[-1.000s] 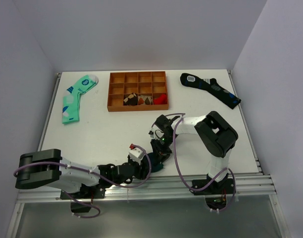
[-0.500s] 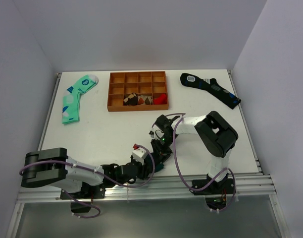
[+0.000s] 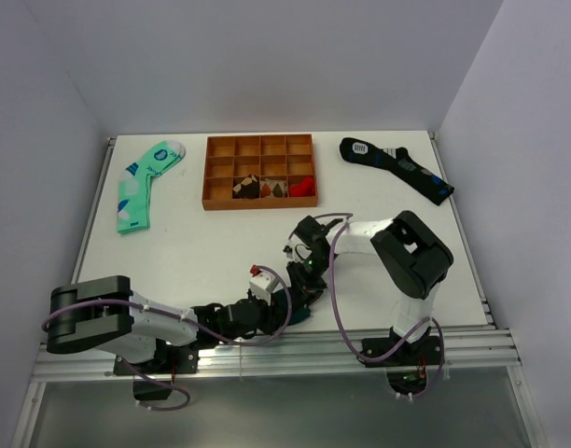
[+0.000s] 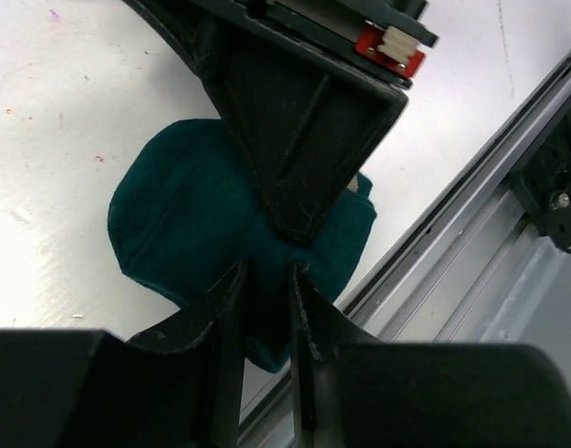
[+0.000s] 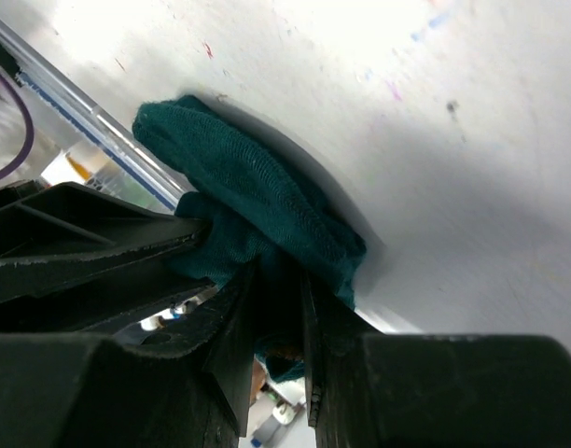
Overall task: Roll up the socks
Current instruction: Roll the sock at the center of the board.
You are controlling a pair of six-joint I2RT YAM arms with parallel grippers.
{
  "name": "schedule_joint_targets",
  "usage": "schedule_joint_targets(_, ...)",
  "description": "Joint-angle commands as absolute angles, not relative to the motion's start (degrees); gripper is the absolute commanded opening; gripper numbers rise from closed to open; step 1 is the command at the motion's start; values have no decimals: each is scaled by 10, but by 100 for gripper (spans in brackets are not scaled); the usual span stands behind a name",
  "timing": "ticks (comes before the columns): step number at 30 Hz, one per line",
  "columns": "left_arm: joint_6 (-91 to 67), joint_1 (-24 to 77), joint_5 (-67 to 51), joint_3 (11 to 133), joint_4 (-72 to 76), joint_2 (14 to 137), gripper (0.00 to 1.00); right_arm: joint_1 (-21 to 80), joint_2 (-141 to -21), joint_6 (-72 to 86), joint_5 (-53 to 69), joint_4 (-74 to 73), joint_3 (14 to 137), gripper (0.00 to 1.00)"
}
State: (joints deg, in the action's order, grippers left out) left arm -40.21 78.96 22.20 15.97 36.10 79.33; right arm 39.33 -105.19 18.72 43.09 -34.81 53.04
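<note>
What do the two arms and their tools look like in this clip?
Both the left arm and right arm have white links, bulky black joints and looping lilac cables. The left tool and right tool have black tapered fingers.

My bench [image 3: 201, 252] is a white slab, scuffed with tiny coloured specks in the wrist views, with a metal rail [image 4: 453, 233] along its near edge. At the far left I see a mint-green sock [image 3: 141, 185] lying flat, its length running away from me. At the far middle sits an orange compartment tray [image 3: 257, 204]. A black sock [image 3: 397, 168] lies slantwise at the far right. The teal socks [image 4: 188, 224] are held bunched in a rumpled wad by both grippers, just beside the rail and well apart from the rest.
</note>
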Motion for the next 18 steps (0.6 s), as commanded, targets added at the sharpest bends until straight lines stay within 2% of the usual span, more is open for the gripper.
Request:
schedule_joint_targets(1, -421, 771, 176, 162, 332, 825, 0, 396, -1040, 180, 316, -301, 502, 26)
schedule_joint_targets(8, -437, 720, 110, 162, 324, 848, 0, 397, -967, 206, 287, -265, 487, 40)
schedule_joint_targets(13, -439, 696, 87, 179, 290, 869, 0, 396, -930, 215, 264, -251, 479, 47)
schedule_joint_targets(14, -440, 692, 82, 183, 287, 878, 0, 396, -914, 219, 253, -243, 476, 54)
schedule_joint_targets(18, -447, 678, 56, 184, 292, 902, 0, 396, -873, 229, 230, -220, 461, 55)
